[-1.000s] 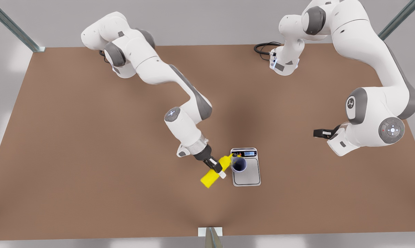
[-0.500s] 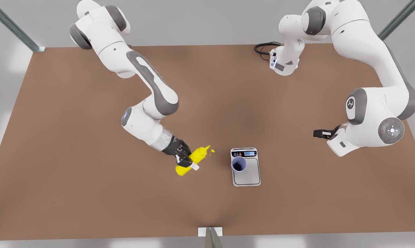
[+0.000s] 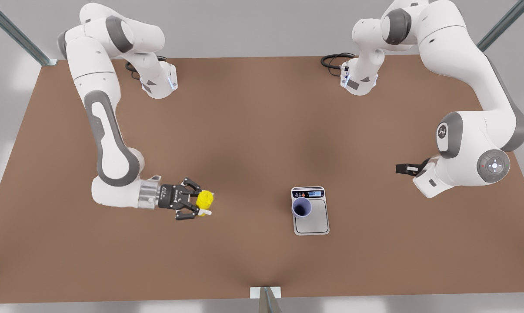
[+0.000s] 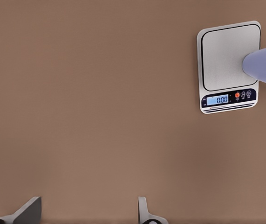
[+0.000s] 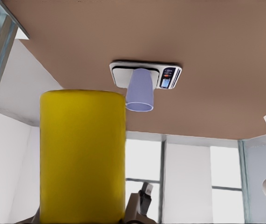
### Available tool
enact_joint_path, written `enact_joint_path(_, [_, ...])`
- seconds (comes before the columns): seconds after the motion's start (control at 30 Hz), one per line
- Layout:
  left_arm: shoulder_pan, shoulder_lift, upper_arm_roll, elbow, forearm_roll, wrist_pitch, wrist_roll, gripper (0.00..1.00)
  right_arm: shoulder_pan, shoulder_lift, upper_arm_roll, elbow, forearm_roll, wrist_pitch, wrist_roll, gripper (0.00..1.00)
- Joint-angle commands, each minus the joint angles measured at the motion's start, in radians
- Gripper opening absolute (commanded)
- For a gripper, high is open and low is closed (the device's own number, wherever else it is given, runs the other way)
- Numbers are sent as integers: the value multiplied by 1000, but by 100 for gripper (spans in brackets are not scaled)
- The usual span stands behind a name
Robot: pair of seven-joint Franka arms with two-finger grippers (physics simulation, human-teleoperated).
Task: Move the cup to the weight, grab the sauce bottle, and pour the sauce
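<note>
Swung away from the scale, the right claw (image 3: 199, 203) is now gripping the sauce bottle (image 3: 205, 199) at the front view's lower left, well apart from the cup (image 3: 301, 208), which is standing on the weight (image 3: 312, 221) on the bench (image 3: 262, 130). Its smooth, light, squeezable body looks best held mid-cylinder. Over at the front view's right, the left claw (image 4: 88, 213) is waiting, fingers apart.

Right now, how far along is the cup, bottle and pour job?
Done: the cup stands on the weight, near its display end. In hand: the right gripper is shut on the sauce bottle, well off to the front view's left of the cup. No sauce visible in the cup, but the pour looks done. The left gripper waits, open.
</note>
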Motion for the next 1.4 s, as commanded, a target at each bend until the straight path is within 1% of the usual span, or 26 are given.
enact_joint_path(0.0, [0, 0, 0, 0, 0, 0, 0, 100, -7, 2, 2, -2, 40, 20, -17, 21])
enact_joint_path(0.07, [0, 1, 0, -2, 2, 0, 0, 100, -62, 51, 2, 0, 71, -67, -22, 21])
enact_joint_path(0.1, [0, 1, 0, -2, 2, 0, 0, 100, -67, 51, -17, -3, 81, -73, -17, 21])
enact_joint_path(0.13, [0, 1, 0, -2, 0, 0, 0, 100, -77, 57, -17, -16, 83, -75, -17, 21])
enact_joint_path(0.2, [0, 1, 0, -2, 2, 0, 0, 100, -125, 101, -17, -19, 84, -159, -31, 21])
enact_joint_path(0.23, [0, 1, 0, -2, 0, 0, 0, 100, -160, 121, -17, -31, 83, -204, -62, 21])
enact_joint_path(0.3, [0, 1, 0, -2, 2, 0, 0, 100, -225, 124, -17, -121, 83, -284, -158, 21])
enact_joint_path(0.4, [0, 8, 0, -3, 2, 0, -2, 100, -275, 173, -29, -135, 81, -327, -266, 21])
enact_joint_path(0.47, [0, 12, 0, -3, 2, 0, -2, 100, -274, 203, -67, -134, 71, -325, -310, 21])
enact_joint_path(0.53, [0, 14, 0, -3, 2, 0, 0, 100, -274, 224, -78, -140, 69, -325, -349, 21])
enact_joint_path(0.7, [0, 14, 0, -3, 2, 0, 0, 100, -275, 284, -144, -158, 52, -414, -464, 21])
enact_joint_path(0.77, [0, 14, 0, -3, 2, 0, 0, 100, -275, 315, -150, -154, 54, -419, -499, 21])
enact_joint_path(0.93, [0, 15, 2, -3, 2, 0, -2, 100, -275, 336, -152, -154, 52, -417, -549, 21])
enact_joint_path(0.97, [0, 15, 0, -3, 0, 0, -2, 100, -274, 336, -152, -152, 52, -416, -528, 47])
enact_joint_path(1.0, [0, 15, 0, -3, 2, 0, 0, 100, -274, 335, -150, -151, 52, -416, -526, 100])
enact_joint_path(1.37, [0, 15, 0, -2, 0, 0, -2, 100, -275, 336, -150, -135, 45, -417, -517, 100])
